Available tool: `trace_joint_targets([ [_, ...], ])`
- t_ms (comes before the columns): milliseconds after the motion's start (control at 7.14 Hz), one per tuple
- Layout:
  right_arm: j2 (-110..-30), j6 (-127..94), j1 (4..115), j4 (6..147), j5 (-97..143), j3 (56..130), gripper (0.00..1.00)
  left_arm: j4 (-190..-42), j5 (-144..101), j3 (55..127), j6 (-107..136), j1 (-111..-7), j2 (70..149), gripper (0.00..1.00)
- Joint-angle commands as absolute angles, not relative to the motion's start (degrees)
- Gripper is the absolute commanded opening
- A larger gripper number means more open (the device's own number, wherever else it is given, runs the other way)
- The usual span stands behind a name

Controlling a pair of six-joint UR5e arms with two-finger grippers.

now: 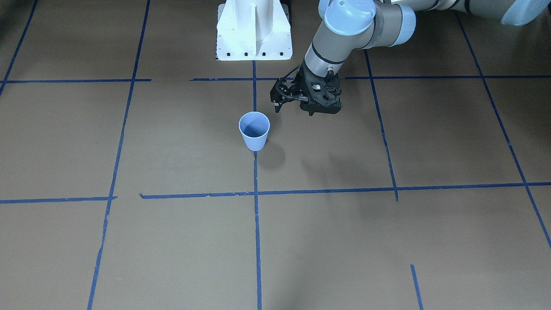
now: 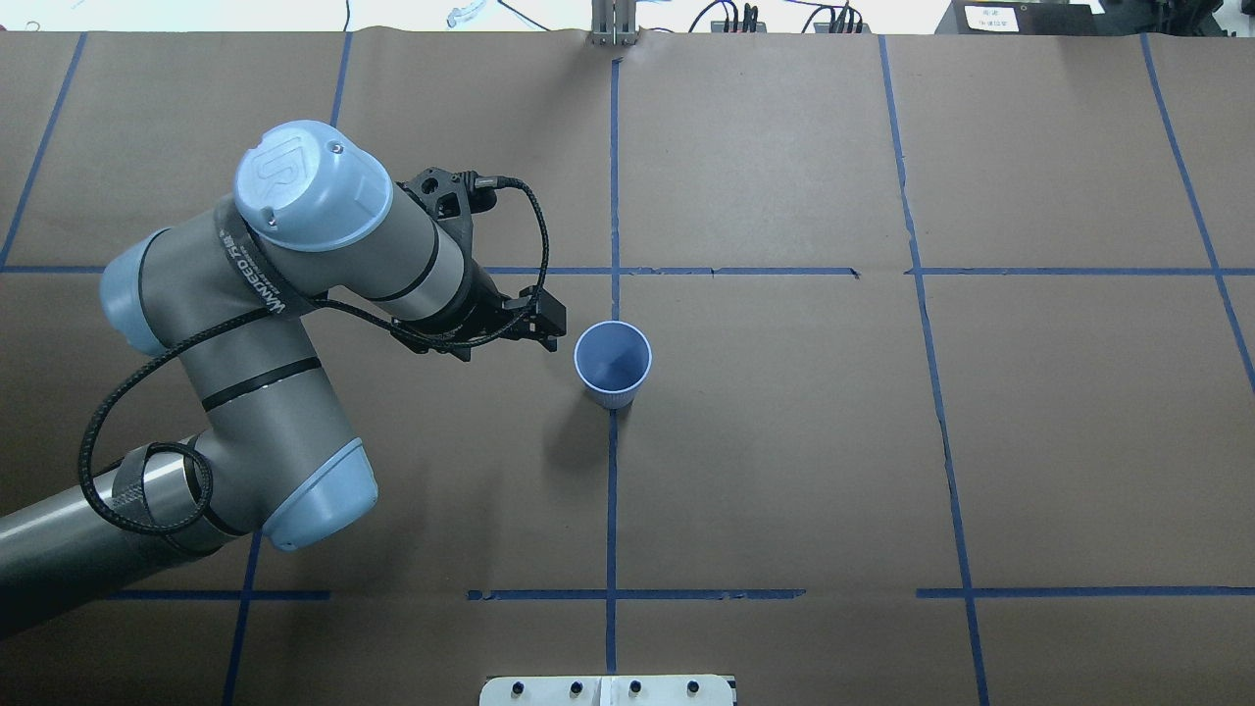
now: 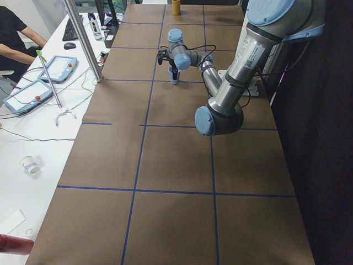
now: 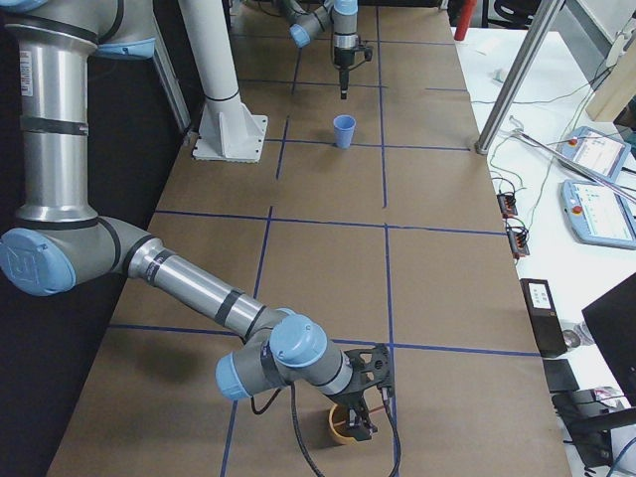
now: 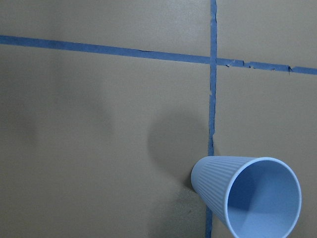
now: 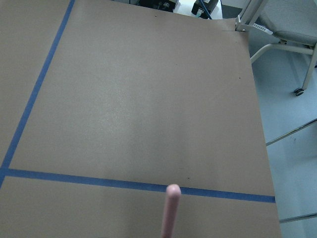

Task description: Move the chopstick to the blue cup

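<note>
The blue cup [image 1: 254,131] stands upright and empty on the brown table, also in the overhead view [image 2: 612,365] and the left wrist view [image 5: 247,198]. My left gripper [image 1: 277,107] hangs just beside the cup, on the robot's left of it [image 2: 549,333], a little above rim height; its fingers are wide open and empty. My right gripper [image 4: 366,412] shows only in the exterior right view, over an orange cup [image 4: 341,425] at the table's far right end; I cannot tell its state. A pinkish chopstick tip [image 6: 171,213] pokes up in the right wrist view.
The white robot pedestal [image 1: 254,30] stands behind the blue cup. Blue tape lines cross the table. A metal post [image 4: 517,79] and a side desk with tablets [image 4: 596,189] border the far table edge.
</note>
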State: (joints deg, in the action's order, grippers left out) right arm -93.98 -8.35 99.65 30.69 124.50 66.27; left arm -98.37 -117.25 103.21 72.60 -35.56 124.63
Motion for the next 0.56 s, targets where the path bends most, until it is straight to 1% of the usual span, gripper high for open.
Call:
trace_joint_targets([
  [0, -93.3, -10.9, 99.6, 28.9, 124.5, 65.2, 0.94, -98.4, -117.2, 103.5, 72.6, -35.7, 124.5, 1.00],
  [280, -93.2, -11.5, 99.6, 29.0, 124.5, 65.2, 0.86, -98.4, -117.2, 103.5, 72.6, -35.7, 124.4, 1.00],
  [420, -93.2, -11.5, 99.5, 29.0, 124.5, 65.1, 0.81, -98.4, -117.2, 103.5, 72.6, -35.7, 124.5, 1.00],
])
